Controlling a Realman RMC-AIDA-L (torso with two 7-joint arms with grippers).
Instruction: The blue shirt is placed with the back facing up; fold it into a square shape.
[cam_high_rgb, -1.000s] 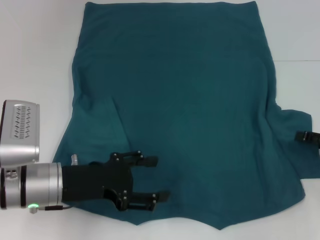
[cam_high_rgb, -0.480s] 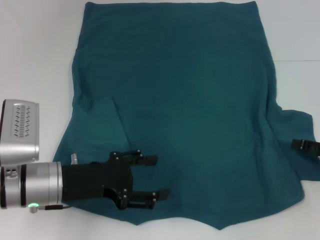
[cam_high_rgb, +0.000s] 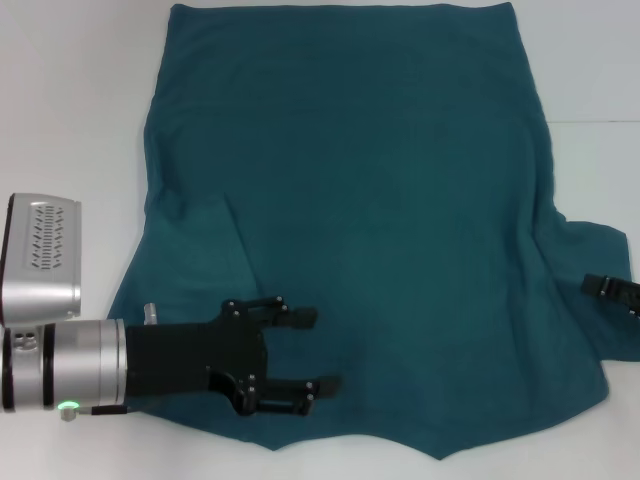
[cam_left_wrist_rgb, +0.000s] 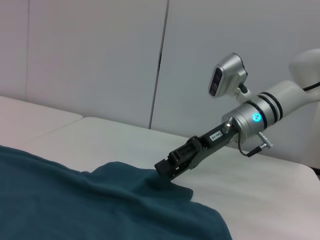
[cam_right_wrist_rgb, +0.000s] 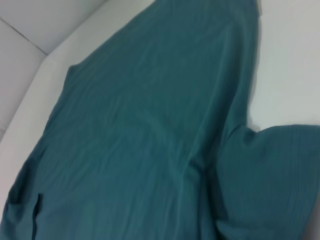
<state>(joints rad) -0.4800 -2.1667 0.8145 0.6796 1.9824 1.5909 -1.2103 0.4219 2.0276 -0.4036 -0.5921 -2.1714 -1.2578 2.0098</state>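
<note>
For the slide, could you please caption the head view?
Open left gripper hovers over the plain dark teal-blue knit shirt spread on the white table; right gripper at its sleeve.

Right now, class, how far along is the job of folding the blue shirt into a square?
Done: little. The blue shirt lies spread flat, with only its left sleeve tucked onto the body.

In hand: the left gripper hovers over the shirt's near left part, jaws open. The right gripper sits at the right sleeve edge, apparently pinching cloth.

Left: the right sleeve, both side folds and the final fold into a square.
</note>
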